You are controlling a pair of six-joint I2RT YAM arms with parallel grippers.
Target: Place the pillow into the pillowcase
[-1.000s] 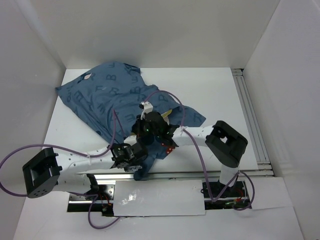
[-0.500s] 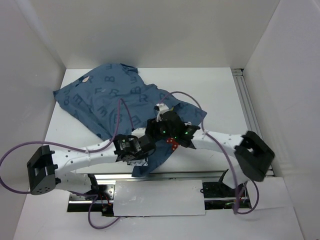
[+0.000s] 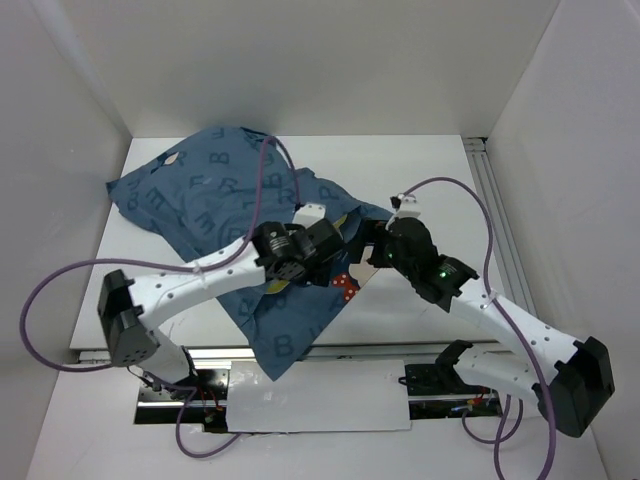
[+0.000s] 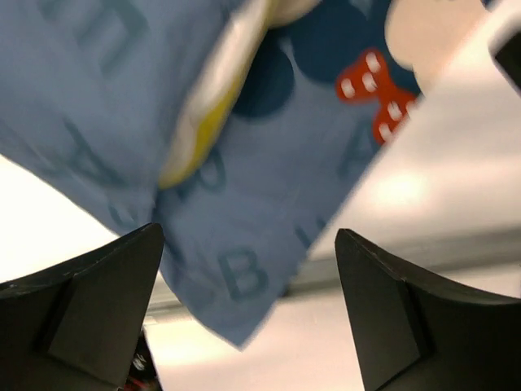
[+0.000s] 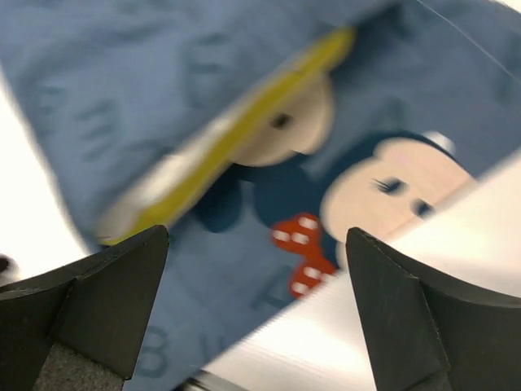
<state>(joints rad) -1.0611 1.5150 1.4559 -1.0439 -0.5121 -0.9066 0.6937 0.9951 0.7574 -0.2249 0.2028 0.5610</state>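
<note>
Pillowcase [image 3: 210,200] lay from the table's [image 3: 430,170] far-left corner to its near edge, with the pillow's [image 5: 244,138] yellow-banded edge showing mid-table. Left gripper [image 4: 248,236] and right gripper [image 5: 256,236] hung above the fabric, jaws spread wide, gripping nothing.

A robotics lab test cell: a white bench [image 3: 430,190] boxed in by plain white panels [image 3: 300,60] at the back and both sides. Two white robot arms, the left arm [image 3: 190,282] and the right arm [image 3: 510,323], stand on a metal rail [image 3: 330,352] at the near edge, with purple cables [image 3: 40,290] looping loose. An aluminium track [image 3: 503,235] runs along the bench's right side. The printed pillowcase [image 3: 190,200] is the one homely thing
</note>
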